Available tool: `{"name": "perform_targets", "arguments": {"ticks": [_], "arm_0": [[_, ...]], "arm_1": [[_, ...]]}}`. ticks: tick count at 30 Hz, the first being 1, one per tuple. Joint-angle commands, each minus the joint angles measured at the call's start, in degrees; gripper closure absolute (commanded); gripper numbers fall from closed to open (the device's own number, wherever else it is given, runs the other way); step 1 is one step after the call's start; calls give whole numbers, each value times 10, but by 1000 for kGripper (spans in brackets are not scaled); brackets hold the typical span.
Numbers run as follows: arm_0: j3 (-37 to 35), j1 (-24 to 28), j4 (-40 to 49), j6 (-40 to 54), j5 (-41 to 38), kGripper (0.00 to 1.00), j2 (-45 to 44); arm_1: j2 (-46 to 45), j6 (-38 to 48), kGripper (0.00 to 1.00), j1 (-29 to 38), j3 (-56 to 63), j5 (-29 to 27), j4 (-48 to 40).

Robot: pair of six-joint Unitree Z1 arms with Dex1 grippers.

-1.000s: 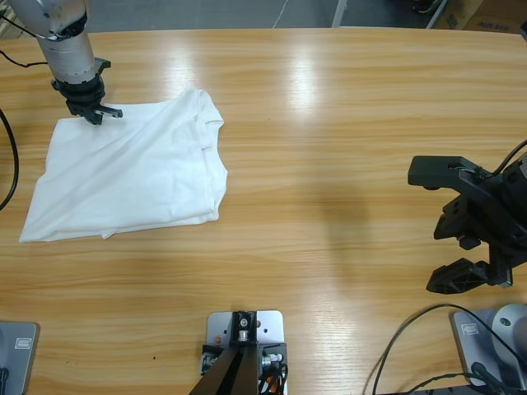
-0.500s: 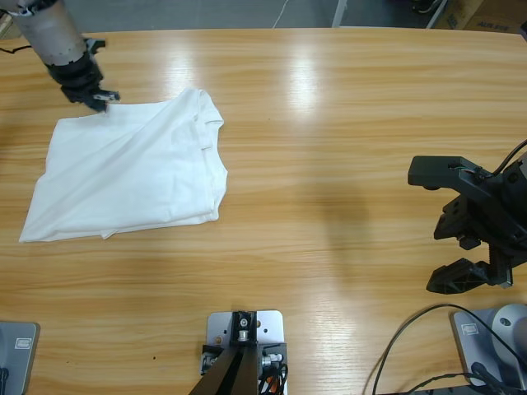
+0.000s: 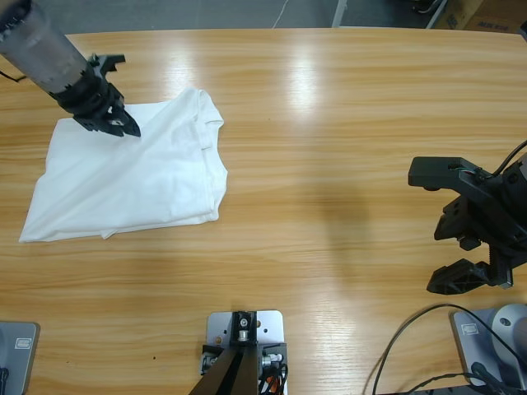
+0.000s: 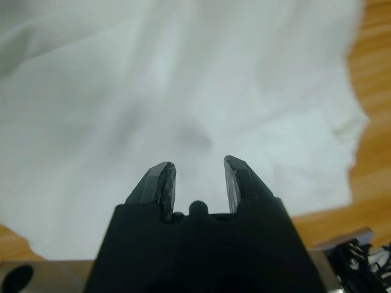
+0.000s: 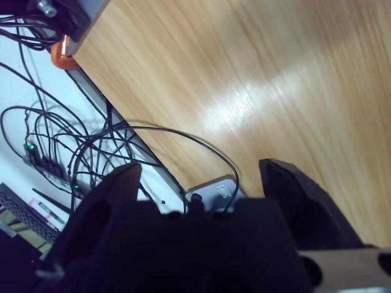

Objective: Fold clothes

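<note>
– What is lying on the table (image 3: pixel 329 123) from above?
– A white shirt (image 3: pixel 132 177), folded, at the left. The left hand (image 3: pixel 115 123) is hanging over its top edge.
– And close up?
– Its jaws are sitting a little apart, holding nothing, over the shirt (image 4: pixel 183 91).
– The right hand (image 5: pixel 201 183)?
– It is gaping wide, empty, by the table edge
</note>
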Motion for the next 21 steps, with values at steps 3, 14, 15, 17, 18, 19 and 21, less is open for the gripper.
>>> {"name": "perform_targets", "arguments": {"ticks": [3, 14, 15, 17, 18, 19, 21], "arm_0": [[-12, 7, -5, -15, 23, 690, 127], [66, 80, -66, 9, -162, 520, -196], [77, 95, -68, 7, -178, 473, -232], [109, 117, -74, 5, -199, 450, -295], [133, 130, -86, -4, -212, 448, -322], [167, 152, -108, -18, -238, 447, -348], [251, 202, -181, -54, -324, 444, -383]], "arm_1": [[8, -3, 213, -7, 17, 9, 2], [14, -3, 212, -7, 17, 8, -1], [14, -3, 212, -7, 17, 7, -1], [13, -3, 211, -7, 17, 7, -2], [12, -3, 211, -7, 17, 7, -3], [11, -3, 211, -7, 17, 7, -4], [6, -3, 211, -7, 17, 7, -4]]}}
